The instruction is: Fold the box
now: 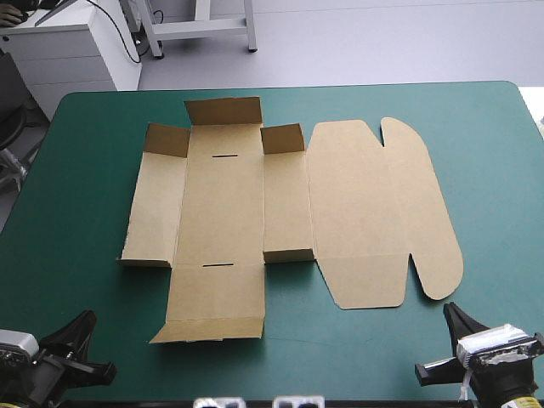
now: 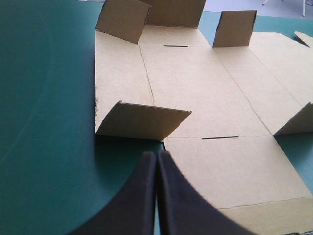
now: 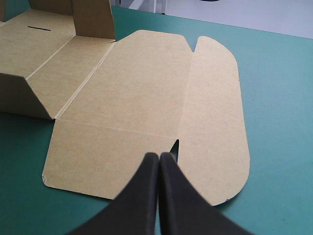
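Flat-cut brown cardboard box [image 1: 255, 204] lies mid teal-green counter [image 1: 501, 221], corner flaps half up. Clenched and empty, left pincer [image 2: 156, 155] and right pincer [image 3: 159, 155] sit back off the box's near edge, likely staged for a first fold.

No readable text, labels or numbers anywhere.

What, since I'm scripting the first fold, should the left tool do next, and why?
Probably open the left tool and ease it forward to the near panel of the box. The tool is shut on nothing, the sheet lies mostly flat with only a few flaps raised, and that panel sits just ahead of it.
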